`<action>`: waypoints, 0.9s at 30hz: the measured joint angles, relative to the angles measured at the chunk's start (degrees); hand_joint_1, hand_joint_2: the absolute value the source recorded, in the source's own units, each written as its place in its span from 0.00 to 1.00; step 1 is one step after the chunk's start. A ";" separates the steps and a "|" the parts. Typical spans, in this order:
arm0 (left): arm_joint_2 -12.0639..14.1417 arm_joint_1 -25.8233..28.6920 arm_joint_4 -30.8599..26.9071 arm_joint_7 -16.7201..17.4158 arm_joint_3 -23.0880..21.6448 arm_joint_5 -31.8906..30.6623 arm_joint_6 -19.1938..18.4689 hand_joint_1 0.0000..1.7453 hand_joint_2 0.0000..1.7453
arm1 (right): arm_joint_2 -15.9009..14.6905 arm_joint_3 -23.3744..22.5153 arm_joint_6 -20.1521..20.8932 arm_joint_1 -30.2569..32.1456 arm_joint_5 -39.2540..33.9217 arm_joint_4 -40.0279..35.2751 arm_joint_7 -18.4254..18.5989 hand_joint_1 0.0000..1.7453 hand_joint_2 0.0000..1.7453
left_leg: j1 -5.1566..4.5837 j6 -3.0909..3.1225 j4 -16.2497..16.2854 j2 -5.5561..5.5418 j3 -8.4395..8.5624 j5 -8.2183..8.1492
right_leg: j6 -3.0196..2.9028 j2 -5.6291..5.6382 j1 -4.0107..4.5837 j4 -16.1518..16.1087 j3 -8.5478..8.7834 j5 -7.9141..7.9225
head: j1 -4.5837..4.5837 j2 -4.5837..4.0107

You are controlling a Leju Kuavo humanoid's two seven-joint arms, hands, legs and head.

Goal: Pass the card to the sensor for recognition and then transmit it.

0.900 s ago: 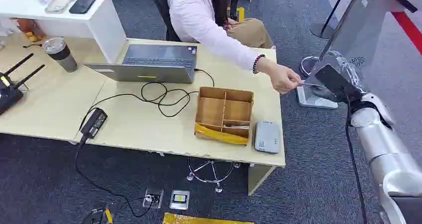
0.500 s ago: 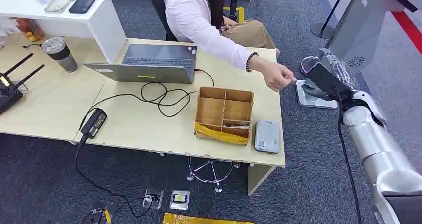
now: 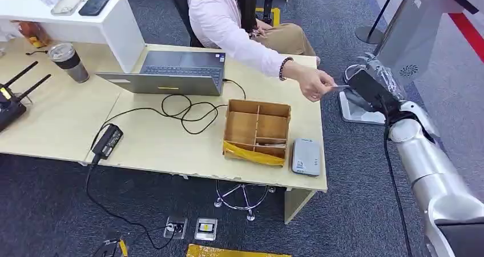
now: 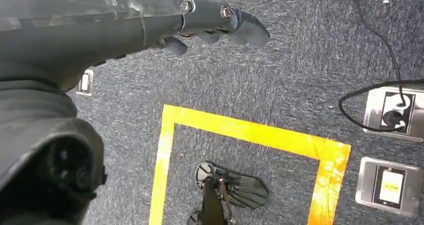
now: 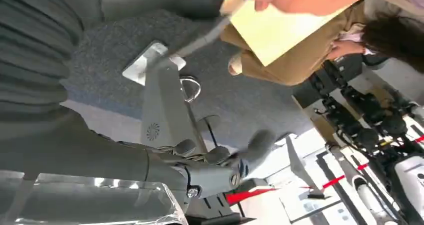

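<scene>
Overhanging table edge (image 3: 317, 148): black cable

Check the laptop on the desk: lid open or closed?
Open. In the head view the laptop shows its keyboard deck, with the screen panel tilted toward the camera.

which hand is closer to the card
Right. The right hand is raised beside the desk, right at the card the person's hand holds out. The left hand hangs low over the carpet, far from it.
</scene>
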 joint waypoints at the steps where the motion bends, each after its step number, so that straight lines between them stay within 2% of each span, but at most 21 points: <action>1: 0.00 0.00 0.00 0.00 0.00 0.00 0.00 0.00 0.00 | 0.11 0.00 0.04 -0.01 -0.13 -0.15 0.00 1.00 1.00 | 0.00 0.00 0.00 0.00 0.01 0.00 | 0.00 0.00 0.00 0.00 0.01 0.00 | 0.02 0.00; 27: -0.04 0.03 0.00 0.00 0.00 1.03 1.90 0.00 0.00 | 3.08 1.53 0.63 -0.10 -2.05 -1.35 -1.73 1.00 1.00 | 0.00 0.00 0.00 0.00 0.00 0.00 | 0.00 0.00 0.00 0.00 0.00 0.00 | 0.02 0.00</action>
